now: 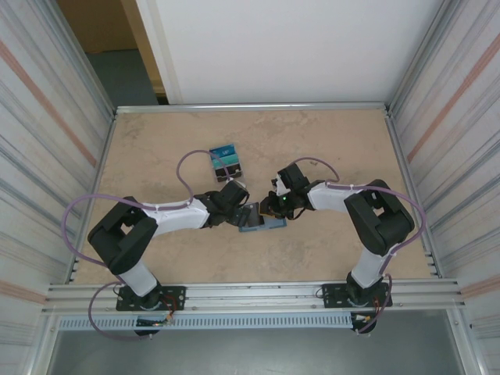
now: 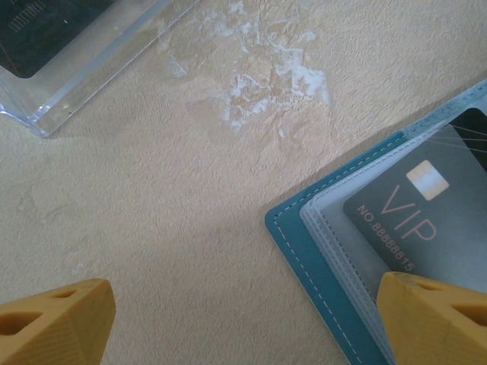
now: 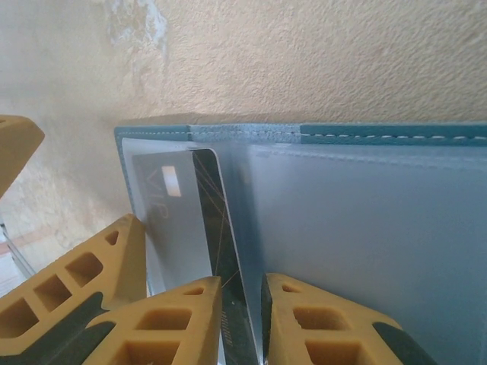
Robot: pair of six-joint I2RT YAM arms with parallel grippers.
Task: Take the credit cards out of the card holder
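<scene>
Showing through a frosted pocket of the card holder [image 2: 304, 251], just ahead of the left gripper's [image 2: 243, 327] right-hand finger, a grey card [image 2: 426, 220] reads "VIP" and "NO.88888815" beside a pale chip square; the frame edge cuts off its far end. That gripper stands wide apart, one finger over the holder and the other over bare desk [image 2: 167, 213]. The right gripper [image 3: 242, 323] is nearly together, not yet closed on the edge of the same grey card, at its black end band with fine gold lines, whose lower end is hidden between its fingers. Ahead and left of the left gripper, a clear box [image 2: 91, 76] holds a dark card [image 2: 38, 30], its print too cropped to read.
</scene>
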